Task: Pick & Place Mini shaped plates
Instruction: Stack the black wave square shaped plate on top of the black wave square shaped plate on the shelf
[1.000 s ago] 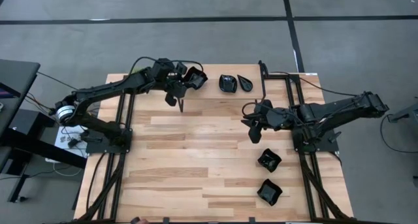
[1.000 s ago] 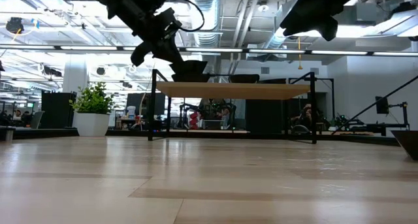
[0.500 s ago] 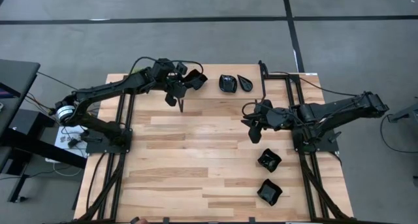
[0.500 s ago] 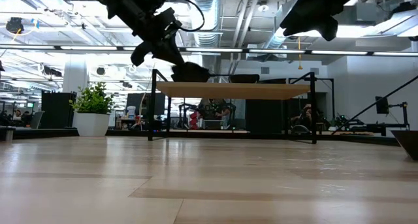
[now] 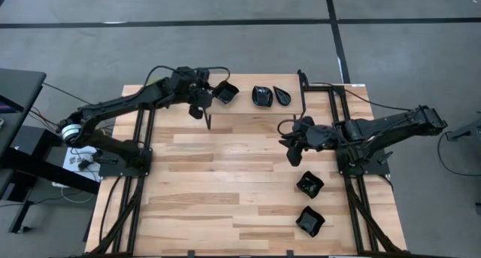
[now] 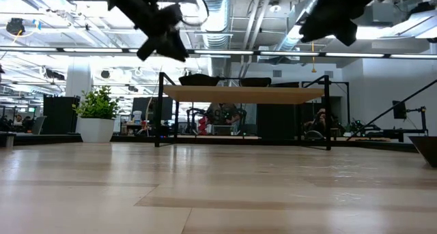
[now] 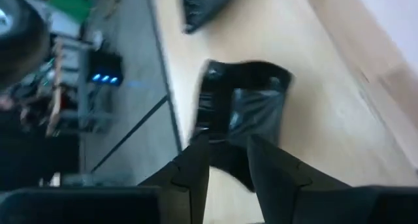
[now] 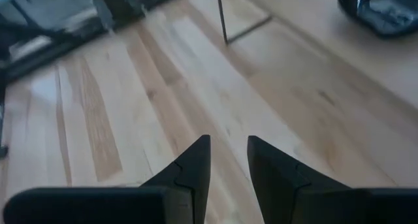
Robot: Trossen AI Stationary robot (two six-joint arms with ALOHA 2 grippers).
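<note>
Placed so far: three mini shaped plates in a row on the raised shelf at the far side of the desk [image 5: 225, 175] — a squarish plate [image 5: 225, 92] at the left end, a roundish plate [image 5: 261, 95] and a teardrop plate [image 5: 282, 96] beside it.
Newest plate: resting on the raised shelf, just ahead of the fingertips in the left wrist view [image 7: 251, 106]; judged to be set down, no longer carried.
Left pincer [image 5: 207, 91]: just beside the squarish plate, fingers apart and off it, so released.
Right pincer [image 5: 289, 141]: hovering over bare wood near the right rail, holding nothing; fingers [image 8: 196, 162] slightly parted, empty gap between them.
Left to move: two wavy-rimmed plates, one nearer the right arm [image 5: 310, 185] and one closer to the front edge [image 5: 310, 221], well apart from the row.
Progress: judged past halfway, three placed and two waiting.
</note>
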